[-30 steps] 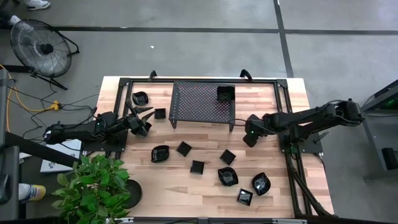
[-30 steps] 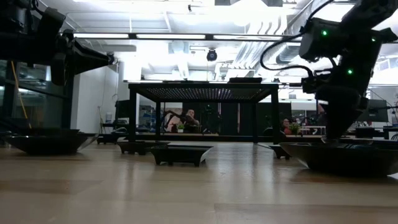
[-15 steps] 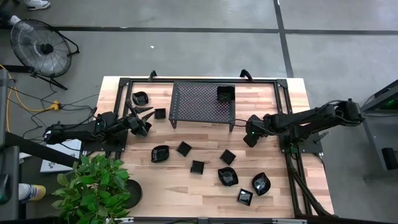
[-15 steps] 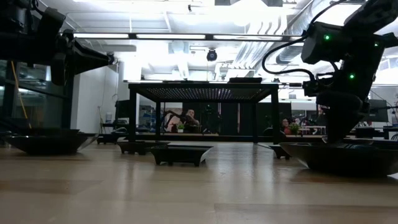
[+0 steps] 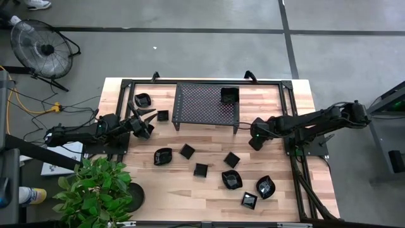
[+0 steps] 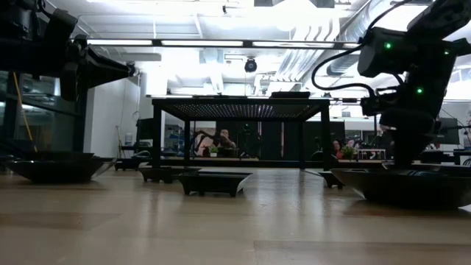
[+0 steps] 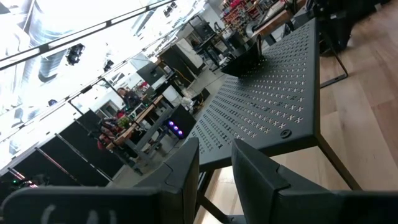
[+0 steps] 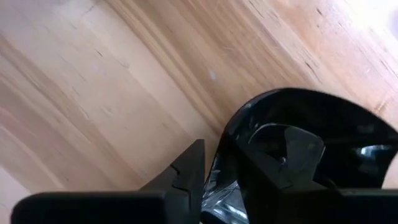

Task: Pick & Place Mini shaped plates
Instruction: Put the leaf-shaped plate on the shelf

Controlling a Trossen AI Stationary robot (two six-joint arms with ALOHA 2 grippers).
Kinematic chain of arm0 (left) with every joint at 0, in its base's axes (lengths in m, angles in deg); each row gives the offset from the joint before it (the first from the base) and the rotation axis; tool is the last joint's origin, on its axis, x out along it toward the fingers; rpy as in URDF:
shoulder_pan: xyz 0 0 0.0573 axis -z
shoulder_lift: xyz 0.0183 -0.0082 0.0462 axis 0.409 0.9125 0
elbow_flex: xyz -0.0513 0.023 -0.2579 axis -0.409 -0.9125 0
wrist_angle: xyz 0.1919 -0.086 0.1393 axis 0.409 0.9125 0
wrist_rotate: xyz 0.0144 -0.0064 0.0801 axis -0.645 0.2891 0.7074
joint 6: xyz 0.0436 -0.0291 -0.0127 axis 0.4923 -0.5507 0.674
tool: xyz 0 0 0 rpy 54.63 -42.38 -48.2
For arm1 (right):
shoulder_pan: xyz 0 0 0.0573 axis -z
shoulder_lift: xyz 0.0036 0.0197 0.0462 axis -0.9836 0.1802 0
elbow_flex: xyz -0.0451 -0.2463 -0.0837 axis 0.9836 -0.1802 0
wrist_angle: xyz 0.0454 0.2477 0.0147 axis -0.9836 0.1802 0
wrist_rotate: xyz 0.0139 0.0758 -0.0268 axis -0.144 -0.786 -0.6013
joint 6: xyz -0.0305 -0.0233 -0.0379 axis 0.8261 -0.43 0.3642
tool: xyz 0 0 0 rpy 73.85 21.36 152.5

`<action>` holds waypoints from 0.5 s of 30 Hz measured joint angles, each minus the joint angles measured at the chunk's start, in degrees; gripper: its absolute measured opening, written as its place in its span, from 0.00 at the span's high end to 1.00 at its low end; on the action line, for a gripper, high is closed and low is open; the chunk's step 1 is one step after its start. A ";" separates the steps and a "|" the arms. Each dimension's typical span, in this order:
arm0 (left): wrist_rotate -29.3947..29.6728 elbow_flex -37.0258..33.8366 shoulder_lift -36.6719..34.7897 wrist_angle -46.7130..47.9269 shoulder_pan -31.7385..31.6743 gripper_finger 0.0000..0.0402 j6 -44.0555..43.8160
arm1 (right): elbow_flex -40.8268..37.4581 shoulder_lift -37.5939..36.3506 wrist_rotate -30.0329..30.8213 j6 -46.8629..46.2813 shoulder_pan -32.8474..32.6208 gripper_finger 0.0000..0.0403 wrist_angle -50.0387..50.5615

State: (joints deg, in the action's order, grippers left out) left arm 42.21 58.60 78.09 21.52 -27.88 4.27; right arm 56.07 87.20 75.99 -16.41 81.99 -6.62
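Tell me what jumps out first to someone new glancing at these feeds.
The black mesh rack at the table's back centre, one square plate on its top. Next, small black plates scattered on the wood in front, and the right gripper pinching a glossy plate's rim beside the rack's right legs.

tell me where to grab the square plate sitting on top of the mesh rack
Probably by one raised edge of the square plate, coming straight down from above with one finger inside the rim and one outside. It lies flat and shallow on the mesh rack, so a side-on grip would find little wall to hold.
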 joint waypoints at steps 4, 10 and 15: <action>0.00 0.00 0.01 0.00 -0.01 0.77 0.00 | 0.00 0.01 0.00 0.00 0.00 0.81 1.01; -0.02 0.00 0.00 0.00 0.01 0.77 -0.01 | 0.00 0.00 0.64 0.98 0.01 0.82 1.12; -0.02 0.00 0.00 0.00 -0.01 0.77 0.01 | 0.06 -0.01 1.04 2.03 0.00 0.92 1.08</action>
State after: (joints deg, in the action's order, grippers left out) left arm 42.20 58.60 78.09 21.52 -27.89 4.28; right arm 56.13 87.19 77.03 -14.38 81.99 -5.55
